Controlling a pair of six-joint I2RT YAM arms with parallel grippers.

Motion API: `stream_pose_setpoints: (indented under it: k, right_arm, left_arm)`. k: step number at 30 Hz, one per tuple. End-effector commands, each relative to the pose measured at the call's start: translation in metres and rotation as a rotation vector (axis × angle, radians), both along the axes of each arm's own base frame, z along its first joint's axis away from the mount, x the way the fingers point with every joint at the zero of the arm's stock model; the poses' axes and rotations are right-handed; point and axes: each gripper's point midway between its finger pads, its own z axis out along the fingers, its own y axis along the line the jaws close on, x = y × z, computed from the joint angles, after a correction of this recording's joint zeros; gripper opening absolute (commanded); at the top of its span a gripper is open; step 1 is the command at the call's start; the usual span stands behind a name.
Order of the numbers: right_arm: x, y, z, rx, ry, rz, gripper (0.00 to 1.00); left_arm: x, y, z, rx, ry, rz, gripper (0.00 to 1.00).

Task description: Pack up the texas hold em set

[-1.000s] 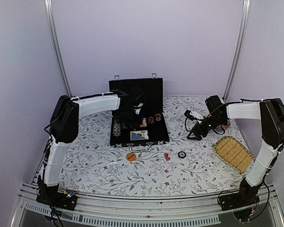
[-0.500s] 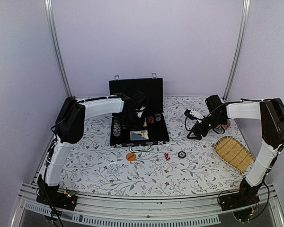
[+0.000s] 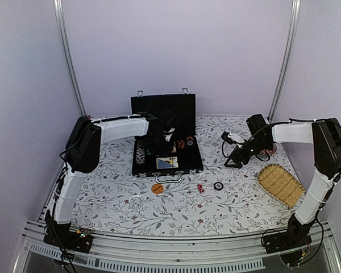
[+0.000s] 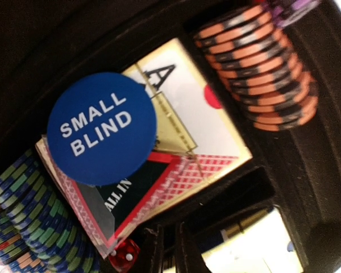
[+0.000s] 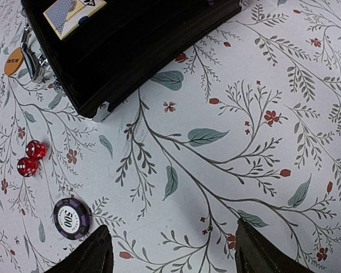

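The black case (image 3: 184,153) lies open mid-table with its lid up. My left gripper (image 3: 161,139) is down inside it, its jaws nearly closed on nothing. The left wrist view shows its fingertips (image 4: 154,250) beside a red die (image 4: 124,254), below cards (image 4: 187,136), a blue SMALL BLIND disc (image 4: 101,128), orange chips (image 4: 258,74) and green-blue chips (image 4: 28,210). On the cloth in front of the case lie an orange disc (image 3: 157,188), two red dice (image 3: 200,188) and a purple chip (image 3: 218,186). My right gripper (image 3: 234,160) is open and empty, right of the case.
A woven yellow basket (image 3: 280,183) sits at the right front. A red dish (image 3: 268,152) peeks out behind the right arm. In the right wrist view the purple chip (image 5: 71,217), dice (image 5: 31,158), orange disc (image 5: 13,61) and case corner (image 5: 102,105) lie left of the gripper (image 5: 173,256).
The left arm shifted slightly, with its gripper staying inside the case, and is still moving. The right arm has not moved.
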Motion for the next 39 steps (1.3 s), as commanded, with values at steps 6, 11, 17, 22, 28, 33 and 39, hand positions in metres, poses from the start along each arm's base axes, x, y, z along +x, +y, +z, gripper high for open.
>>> stream_pose_setpoints:
  k: [6,11,17,22,28,33,39]
  right_arm:
    - [0.002,0.004,0.003,0.013,0.003,0.014,0.74]
    - [0.002,0.004,0.001,0.013,0.008,0.015,0.74]
    - [0.002,0.004,0.002,0.012,0.007,0.016,0.74]
    - [0.002,0.003,0.001,0.011,0.009,0.014,0.74]
    - [0.001,0.003,0.0,0.011,0.015,0.015,0.74]
    - [0.001,0.003,-0.002,0.009,0.02,0.016,0.74]
    - [0.001,0.004,-0.002,0.008,0.023,0.017,0.74]
  left_arm:
    - [-0.002,0.001,0.073,-0.038,-0.153,0.038,0.33]
    - [-0.007,0.018,0.051,0.007,-0.079,0.079,0.39]
    - [-0.01,0.02,0.026,0.027,-0.033,0.088,0.38]
    - [-0.009,0.025,0.012,0.053,-0.015,0.096,0.37]
    - [-0.016,0.027,-0.003,0.069,0.03,0.092,0.34]
    - [-0.02,0.016,-0.006,0.032,0.056,0.064,0.29]
    - [-0.019,0.01,-0.01,0.019,0.051,0.054,0.28]
